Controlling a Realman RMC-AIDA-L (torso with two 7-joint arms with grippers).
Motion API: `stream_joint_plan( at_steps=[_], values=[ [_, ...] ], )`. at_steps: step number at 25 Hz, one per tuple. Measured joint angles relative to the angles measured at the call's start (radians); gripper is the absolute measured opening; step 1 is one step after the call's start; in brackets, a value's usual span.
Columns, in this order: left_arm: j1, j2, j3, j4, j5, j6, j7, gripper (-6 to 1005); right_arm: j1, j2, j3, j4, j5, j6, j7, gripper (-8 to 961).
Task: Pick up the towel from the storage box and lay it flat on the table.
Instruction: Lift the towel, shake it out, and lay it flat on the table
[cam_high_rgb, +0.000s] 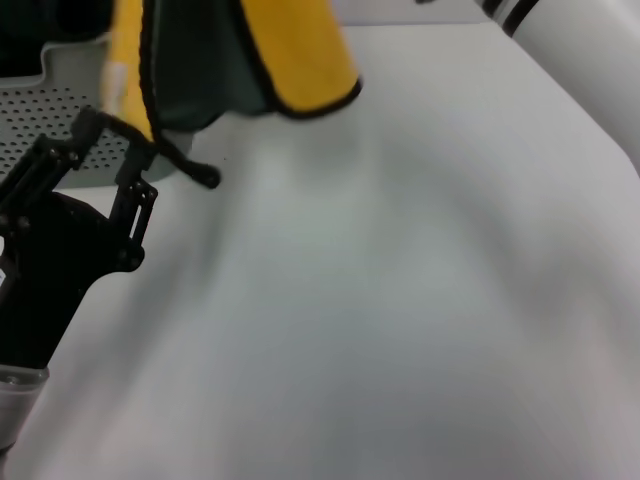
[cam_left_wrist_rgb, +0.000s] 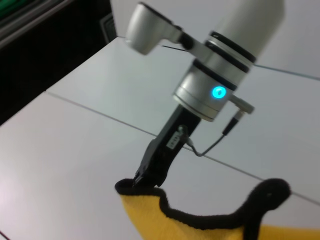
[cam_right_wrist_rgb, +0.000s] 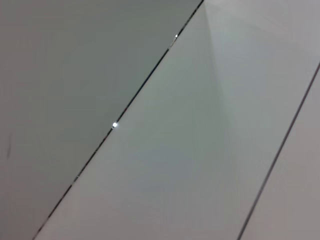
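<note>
You have the towel (cam_high_rgb: 290, 50) hanging in the air at the far left of the head view, yellow face toward you, dark green-grey face showing inside the fold, black edging along its low edge. It hangs clear of the worktop (cam_high_rgb: 400, 300), partly over the storage box (cam_high_rgb: 60, 110) and partly past that box's near wall.

Right claw (cam_left_wrist_rgb: 142, 181): seen from the left wrist view, clamped on the black-edged top edge of the towel, arm reaching down from above. In the head view only a stretch of the white right arm shows at the top right corner.

Left claw (cam_high_rgb: 150, 150): low at the left, just in front of the box wall, fingers apart, one fingertip (cam_high_rgb: 205, 178) reaching under the towel's hanging edge. Whether it touches the cloth, you cannot tell.

Risks from here, as a judgement:
- Single pinch point on the hem; the cloth may slip out if swung fast
- Low edge could drag over the box rim or snag on the spread left fingers
- Towel is folded on itself; set down as is, it lands bunched, not flat

Room: the worktop is broad and bare ahead and to the right; the box crowds the far left corner
</note>
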Motion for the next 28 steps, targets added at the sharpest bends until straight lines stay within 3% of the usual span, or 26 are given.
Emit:
stream_joint_plan(
  at_steps=[12, 28],
  values=[
    [-0.023, 0.006, -0.01, 0.014, -0.029, 0.001, -0.343, 213, -0.005, -0.001, -0.006, 0.019, -0.008, 0.0, 0.005, 11],
    [-0.014, 0.015, -0.008, 0.164, -0.037, -0.026, -0.94, 173, -0.012, -0.001, -0.024, 0.033, -0.012, -0.002, -0.002, 12]
  ],
)
